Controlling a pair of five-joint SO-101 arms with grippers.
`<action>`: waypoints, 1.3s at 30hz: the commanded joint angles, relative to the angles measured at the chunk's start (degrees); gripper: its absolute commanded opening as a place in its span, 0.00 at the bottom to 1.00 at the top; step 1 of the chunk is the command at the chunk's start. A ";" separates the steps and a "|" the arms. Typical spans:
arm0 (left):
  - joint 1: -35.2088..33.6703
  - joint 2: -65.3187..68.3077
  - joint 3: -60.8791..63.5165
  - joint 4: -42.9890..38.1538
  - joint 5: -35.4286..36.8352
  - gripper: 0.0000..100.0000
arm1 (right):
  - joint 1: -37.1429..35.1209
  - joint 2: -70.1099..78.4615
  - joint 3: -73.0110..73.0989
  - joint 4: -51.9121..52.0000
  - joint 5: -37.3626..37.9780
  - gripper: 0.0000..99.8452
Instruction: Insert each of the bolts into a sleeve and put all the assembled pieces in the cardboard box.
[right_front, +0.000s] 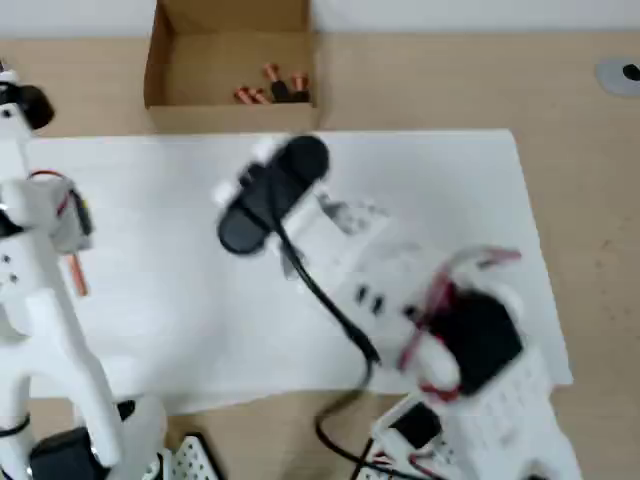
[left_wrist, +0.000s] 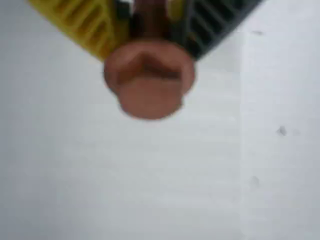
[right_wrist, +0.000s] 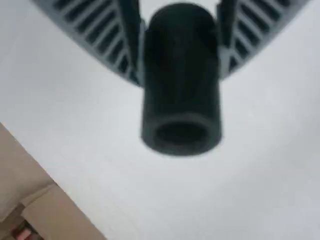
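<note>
In the left wrist view a copper-coloured bolt (left_wrist: 149, 82) points head first at the camera, and my left gripper (left_wrist: 149, 27) is shut on its shank between a yellow and a dark finger. From above, that bolt (right_front: 77, 273) hangs under the left gripper (right_front: 68, 225) at the left edge of the white sheet. My right gripper (right_wrist: 180, 35) is shut on a black sleeve (right_wrist: 181, 100) whose open end faces the camera. In the high view the right gripper (right_front: 262, 200) is over the sheet's middle, just below the cardboard box (right_front: 160, 60).
The box holds several assembled orange-and-black pieces (right_front: 272, 90) along its near wall. Its corner (right_wrist: 50, 220) lies at the bottom left of the right wrist view. The white sheet (right_front: 170, 310) covers the wooden table. A black cable (right_front: 330, 310) trails from the right arm.
</note>
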 joint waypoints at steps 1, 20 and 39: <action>7.21 -5.93 -0.70 0.09 4.66 0.01 | 0.57 -13.23 8.13 -3.43 -0.44 0.01; 20.22 -10.95 -3.16 -1.76 21.80 0.01 | -0.13 -48.48 50.24 -26.46 -16.97 0.01; 30.33 -60.26 44.13 -35.16 18.20 0.01 | -11.38 -48.13 68.70 -38.68 -17.05 0.01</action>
